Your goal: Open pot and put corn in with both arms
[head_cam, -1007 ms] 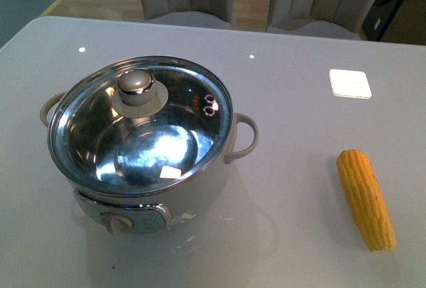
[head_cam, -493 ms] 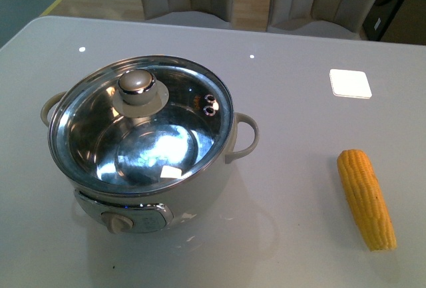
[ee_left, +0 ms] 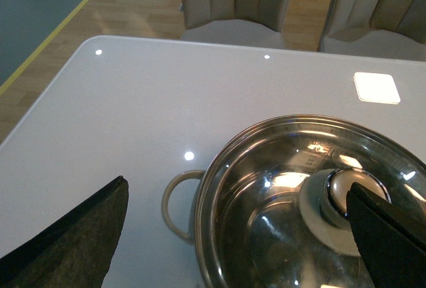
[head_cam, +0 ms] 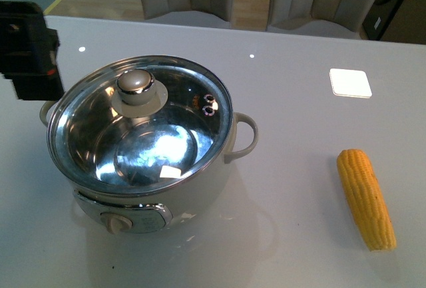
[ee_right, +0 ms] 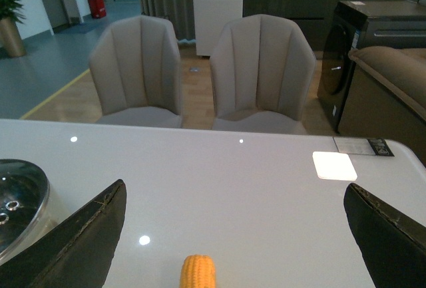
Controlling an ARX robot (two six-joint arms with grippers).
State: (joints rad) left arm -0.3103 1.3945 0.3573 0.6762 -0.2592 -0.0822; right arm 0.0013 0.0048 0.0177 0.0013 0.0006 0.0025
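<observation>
Pot (head_cam: 200,198): cream-white, on the left half of the grey table (head_cam: 293,135) in your front view, dial panel (head_cam: 136,220) facing you. Glass lid (head_cam: 143,135) sits closed on the steel rim, with its knob (head_cam: 136,86) set toward the far side. Glare on the glass makes the bowl's inside hard to read. One loop handle (head_cam: 245,135) shows whole. The other is partly covered by your left arm.

Corn (head_cam: 366,198): one cob lying on the table to your right, well apart from the pot, narrower end toward you. Your right wrist view catches only one end of it (ee_right: 198,271), cut by the frame edge.

Left arm (head_cam: 26,48): a blurred black block at the front view's left edge, cut off, beside the pot's far-left rim. You cannot tell whether it touches.

Left gripper (ee_left: 236,191): jaws spread wide, holding nothing. One finger (ee_left: 73,241) lies over bare table and the other (ee_left: 389,225) overlaps the knob in the wrist view. Contact cannot be judged, and both fingers run out of frame.

Right gripper (ee_right: 234,191): jaws wide apart, holding nothing, above the table. Only the finger edges show.

White square (head_cam: 350,82): a ceiling light's reflection in the table top.

Chairs (ee_right: 200,68): two, grey, behind the far table edge.
</observation>
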